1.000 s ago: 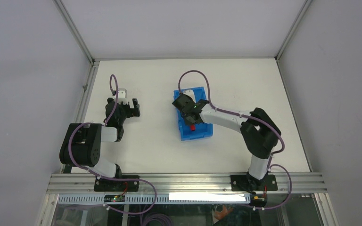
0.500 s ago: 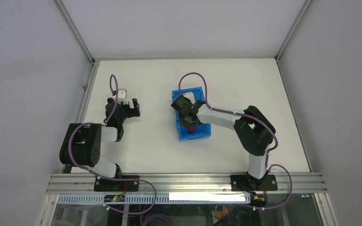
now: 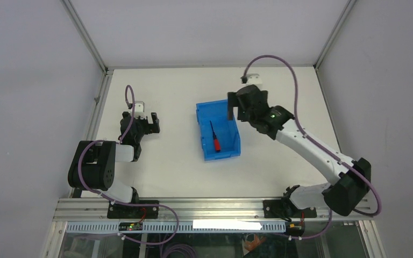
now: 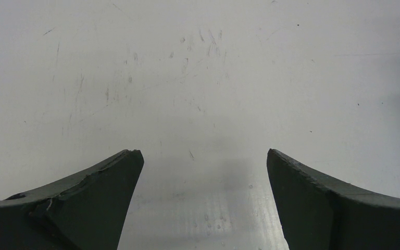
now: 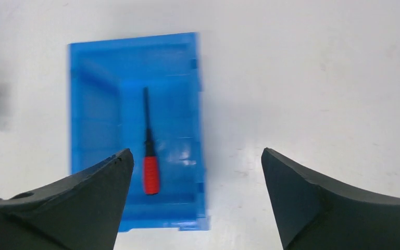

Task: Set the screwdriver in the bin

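Note:
The small screwdriver (image 3: 215, 137), with its red handle and thin black shaft, lies flat on the floor of the blue bin (image 3: 200, 131), handle toward the near end. In the right wrist view the screwdriver (image 5: 150, 156) rests lengthwise inside the bin (image 5: 96, 120), touching neither finger. My right gripper (image 3: 236, 111) hangs open and empty above the bin's far right corner, and its jaws (image 5: 197, 152) stand wide apart. At the left, my left gripper (image 3: 149, 122) is open over bare table, and the left wrist view shows nothing between its fingertips (image 4: 204, 152).
The white table (image 3: 279, 86) is bounded by an aluminium frame and grey walls on three sides. The right arm stretches diagonally from its base at the near right up to the bin. A purple cable loops above its wrist.
The right gripper has opened and let go of the screwdriver, which now lies in the bin. That arm has risen and swung back to the right. The left arm has not moved.

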Tool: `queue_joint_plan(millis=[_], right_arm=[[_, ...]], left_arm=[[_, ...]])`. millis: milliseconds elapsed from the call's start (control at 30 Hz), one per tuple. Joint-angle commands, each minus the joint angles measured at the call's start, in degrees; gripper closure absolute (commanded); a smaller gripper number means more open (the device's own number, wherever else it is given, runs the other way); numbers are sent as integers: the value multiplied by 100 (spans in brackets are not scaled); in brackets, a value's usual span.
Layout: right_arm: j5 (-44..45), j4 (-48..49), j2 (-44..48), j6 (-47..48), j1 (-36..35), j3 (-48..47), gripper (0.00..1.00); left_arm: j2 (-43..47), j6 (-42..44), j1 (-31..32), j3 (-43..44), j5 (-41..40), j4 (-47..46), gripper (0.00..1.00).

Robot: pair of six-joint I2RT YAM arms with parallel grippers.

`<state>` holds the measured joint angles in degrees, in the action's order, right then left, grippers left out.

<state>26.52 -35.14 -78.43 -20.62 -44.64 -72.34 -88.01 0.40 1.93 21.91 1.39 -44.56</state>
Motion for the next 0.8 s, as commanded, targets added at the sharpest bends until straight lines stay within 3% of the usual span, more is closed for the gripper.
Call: queue_joint_plan(millis=[0, 300, 767], right_arm=[[-207, 7, 605, 86, 967, 696, 1], [-412, -14, 1748, 27, 3048, 1772, 1], [-134, -361, 1961, -127, 3181, 1758, 1]], left_arm=[[162, -98, 49, 6, 6, -148, 1], [165, -98, 46, 6, 7, -150, 1], [167, -100, 49, 6, 8, -150, 1]])
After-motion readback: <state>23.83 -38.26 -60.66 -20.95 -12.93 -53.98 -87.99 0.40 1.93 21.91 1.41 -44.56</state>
